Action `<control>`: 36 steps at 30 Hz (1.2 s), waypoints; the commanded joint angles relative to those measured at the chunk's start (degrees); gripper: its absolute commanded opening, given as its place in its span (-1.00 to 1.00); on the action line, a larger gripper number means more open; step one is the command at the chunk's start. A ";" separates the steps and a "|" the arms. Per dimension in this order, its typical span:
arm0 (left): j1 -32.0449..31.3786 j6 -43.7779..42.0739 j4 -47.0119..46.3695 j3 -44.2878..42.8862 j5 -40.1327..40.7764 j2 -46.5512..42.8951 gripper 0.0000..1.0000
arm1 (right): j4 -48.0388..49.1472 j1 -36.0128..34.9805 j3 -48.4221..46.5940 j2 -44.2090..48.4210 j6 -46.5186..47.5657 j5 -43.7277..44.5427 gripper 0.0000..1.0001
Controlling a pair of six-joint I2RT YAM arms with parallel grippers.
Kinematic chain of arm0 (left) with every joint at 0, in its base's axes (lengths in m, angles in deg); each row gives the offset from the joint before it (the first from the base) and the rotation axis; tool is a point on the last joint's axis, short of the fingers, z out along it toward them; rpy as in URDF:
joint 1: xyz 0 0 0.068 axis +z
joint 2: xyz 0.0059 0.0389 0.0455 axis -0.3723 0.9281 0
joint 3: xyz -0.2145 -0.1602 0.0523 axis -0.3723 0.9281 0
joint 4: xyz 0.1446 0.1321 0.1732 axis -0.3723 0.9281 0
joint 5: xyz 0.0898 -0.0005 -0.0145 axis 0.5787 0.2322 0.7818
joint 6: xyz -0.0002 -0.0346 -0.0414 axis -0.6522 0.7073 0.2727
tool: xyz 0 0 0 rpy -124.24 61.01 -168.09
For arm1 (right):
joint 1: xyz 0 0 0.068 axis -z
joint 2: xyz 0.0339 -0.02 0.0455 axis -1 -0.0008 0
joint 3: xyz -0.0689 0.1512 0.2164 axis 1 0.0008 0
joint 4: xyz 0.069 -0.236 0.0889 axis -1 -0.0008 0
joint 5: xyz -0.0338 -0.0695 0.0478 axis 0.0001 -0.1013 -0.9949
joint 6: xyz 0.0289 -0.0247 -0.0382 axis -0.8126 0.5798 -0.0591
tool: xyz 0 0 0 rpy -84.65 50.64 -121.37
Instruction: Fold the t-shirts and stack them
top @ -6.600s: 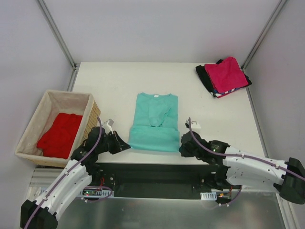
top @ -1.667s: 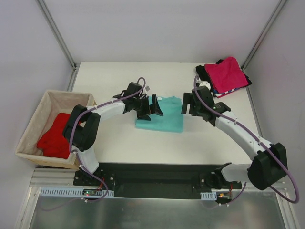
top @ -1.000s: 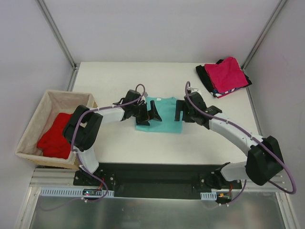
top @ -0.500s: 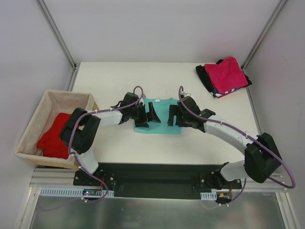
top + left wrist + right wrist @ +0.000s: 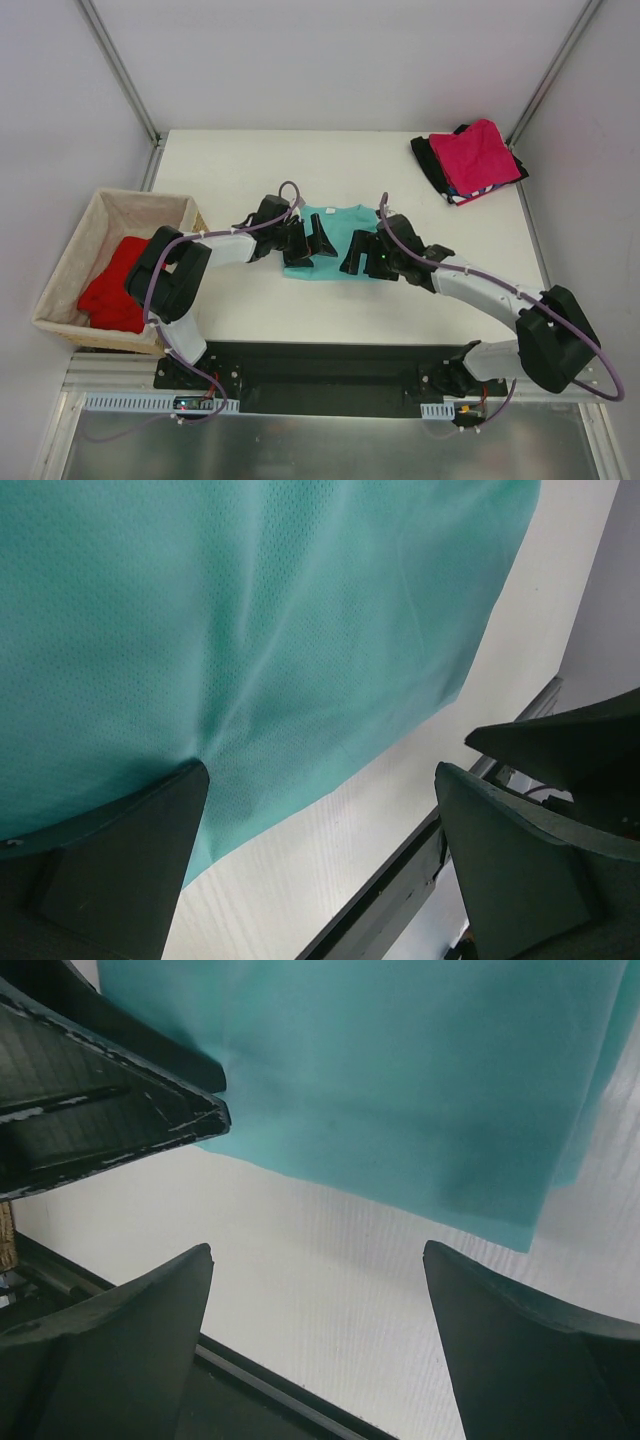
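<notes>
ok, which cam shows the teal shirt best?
Top external: the teal shirt shows folded on the table, with most of its outline visible. Left wrist gives just a close patch of cloth with one edge. Right wrist gives a patch with an edge and a corner, but no overall shape.

Place: robotics lab cell
Walls: plain pale panels (image 5: 340, 60), 12 o'clock
Frame: metal posts (image 5: 118, 68), 11 o'clock

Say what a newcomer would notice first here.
The folded teal t-shirt in the middle, with the left gripper and right gripper both open right over it. Next, the bright red t-shirt in the wicker basket at left, and the magenta-topped stack at the far right corner.
</notes>
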 commanded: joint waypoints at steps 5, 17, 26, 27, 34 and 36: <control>0.91 -0.39 1.35 2.19 -0.13 -1.18 0.98 | 11.58 0.94 3.68 -4.25 -2.72 -4.49 0.81; 1.44 -1.10 1.35 3.51 -0.13 -2.23 0.98 | 13.36 1.38 4.75 -4.79 -2.11 -5.64 0.80; 1.53 -1.01 1.35 2.98 -0.48 -1.71 0.98 | 4.92 1.38 0.09 2.24 0.27 -3.70 0.80; 1.53 -1.01 1.35 2.89 -0.57 -1.88 0.98 | 4.74 1.38 -0.09 2.25 0.62 -3.35 0.80; 1.61 -0.92 1.35 3.42 -0.48 -3.02 0.97 | 7.97 1.91 -1.32 -3.28 1.24 -2.73 0.80; 1.70 -1.01 1.53 3.68 -0.31 -3.29 0.97 | 9.64 2.70 -1.06 -5.74 0.89 -3.35 0.80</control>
